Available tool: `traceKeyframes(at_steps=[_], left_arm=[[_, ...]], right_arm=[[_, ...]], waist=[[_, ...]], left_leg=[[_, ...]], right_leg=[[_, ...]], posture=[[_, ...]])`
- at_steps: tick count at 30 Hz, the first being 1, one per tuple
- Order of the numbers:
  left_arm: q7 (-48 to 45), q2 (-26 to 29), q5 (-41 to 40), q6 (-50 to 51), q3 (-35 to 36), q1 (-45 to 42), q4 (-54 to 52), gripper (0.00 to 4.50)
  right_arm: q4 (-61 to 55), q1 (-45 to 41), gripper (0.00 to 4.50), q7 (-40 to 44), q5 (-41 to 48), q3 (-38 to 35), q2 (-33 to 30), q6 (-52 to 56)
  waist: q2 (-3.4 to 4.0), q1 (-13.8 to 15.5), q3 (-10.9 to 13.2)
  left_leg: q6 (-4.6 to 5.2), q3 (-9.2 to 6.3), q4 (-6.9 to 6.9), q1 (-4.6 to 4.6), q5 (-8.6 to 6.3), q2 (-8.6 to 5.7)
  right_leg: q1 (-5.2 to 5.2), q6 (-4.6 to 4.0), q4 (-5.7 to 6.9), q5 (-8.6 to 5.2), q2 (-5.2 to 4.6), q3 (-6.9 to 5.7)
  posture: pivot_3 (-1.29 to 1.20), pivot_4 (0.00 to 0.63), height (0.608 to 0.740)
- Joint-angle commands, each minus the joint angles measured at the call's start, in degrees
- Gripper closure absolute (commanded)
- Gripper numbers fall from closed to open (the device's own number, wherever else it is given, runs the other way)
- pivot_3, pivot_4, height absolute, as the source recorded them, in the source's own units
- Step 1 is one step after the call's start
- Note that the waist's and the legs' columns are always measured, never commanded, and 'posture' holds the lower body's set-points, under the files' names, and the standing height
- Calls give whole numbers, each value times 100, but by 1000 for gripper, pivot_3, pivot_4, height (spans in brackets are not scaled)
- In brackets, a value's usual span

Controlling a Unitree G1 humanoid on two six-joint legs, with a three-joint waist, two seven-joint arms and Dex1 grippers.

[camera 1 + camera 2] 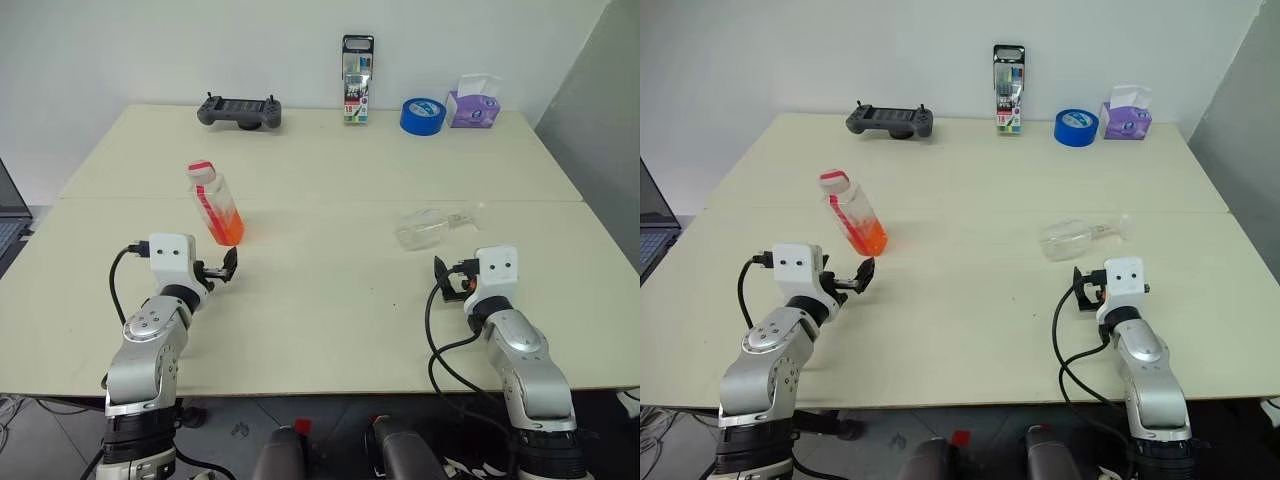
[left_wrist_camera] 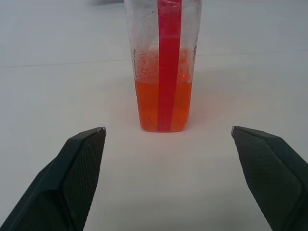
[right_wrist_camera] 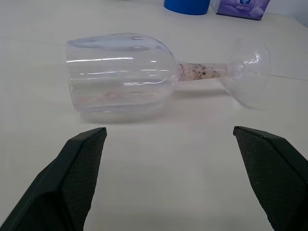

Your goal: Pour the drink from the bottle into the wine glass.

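Two arms of silver-grey rounded metal segments, joined by black ribbed collars. Each wrist carries a white box-shaped camera housing with two small dark dots on its upper face. A black cable loops from each housing back along the forearm. The left gripper and right gripper each end in two black fingers, wedge-shaped with finely textured inner faces.

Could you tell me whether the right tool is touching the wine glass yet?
Apart. In the right wrist view, bare table separates the open right tool from the wine glass, which lies on its side.
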Motion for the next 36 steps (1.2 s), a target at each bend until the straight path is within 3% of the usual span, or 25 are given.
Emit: traceKeyframes(at_steps=[1, 10, 19, 36], left_arm=[[-30, 76, -25, -87, 16, -140, -249, 31], [-47, 106, -12, -85, -11, -298, -141, 31], [-59, 172, 35, -176, 2, -726, 116, 31], [-167, 370, 89, -478, 10, -1469, 801, 31]], right_arm=[[-590, -99, 0, 343, 241, -115, -250, 131], [-1517, -1469, 0, 3136, 3041, -143, -1806, 1466], [-764, -2028, 0, 3245, 3027, 213, -1816, 1317], [-555, -1932, 0, 3063, 2736, 262, -1712, 909]], waist=[[0, 1, 0], [-1, -3, 2], [-11, 7, 0], [-11, 7, 0]], left_leg=[[0, 0, 0, 0, 0, 0], [2, -11, -2, 21, -1, -6], [2, -30, 2, 27, -1, -8], [2, -29, 0, 26, -1, -4]], right_leg=[[0, 0, 0, 0, 0, -1], [28, 1, -10, -1, 8, -28], [47, 0, -13, -2, 9, -35], [45, -1, -14, -2, 6, -34]], posture=[[0, 150, 740], [0, 150, 740], [0, 150, 740], [0, 150, 740]])
